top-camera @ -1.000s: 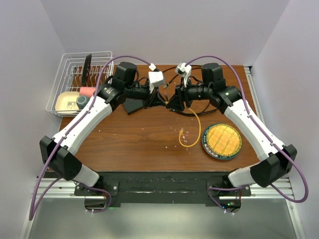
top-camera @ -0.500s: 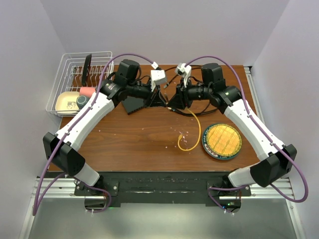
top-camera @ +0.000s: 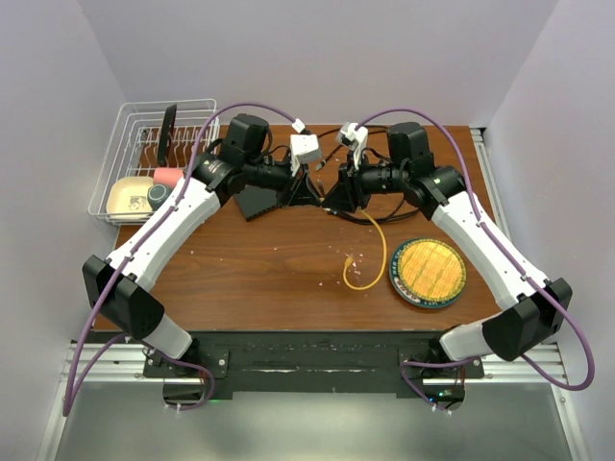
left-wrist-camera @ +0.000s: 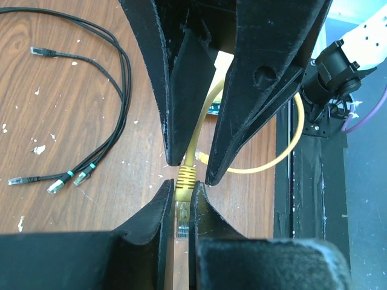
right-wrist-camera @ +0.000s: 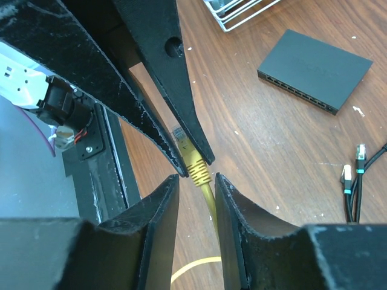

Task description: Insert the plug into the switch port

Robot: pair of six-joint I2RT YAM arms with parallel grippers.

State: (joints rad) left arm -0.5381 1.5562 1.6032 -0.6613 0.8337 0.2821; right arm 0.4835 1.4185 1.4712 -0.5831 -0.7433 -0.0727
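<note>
With the one switch (right-wrist-camera: 314, 69) flat on the table under the left arm, the left gripper (left-wrist-camera: 180, 192) pinches the plug (left-wrist-camera: 179, 219) in mid-air; it should square the plug to the socket row before pushing. The right gripper (right-wrist-camera: 196, 181) straddles the single yellow cable (right-wrist-camera: 208, 199), fingers apart. Four black plug ends (left-wrist-camera: 54, 186) lie loose, and one plate (top-camera: 428, 273) sits at right

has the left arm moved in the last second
Yes: the left arm has shifted slightly right, away from the wire rack.
</note>
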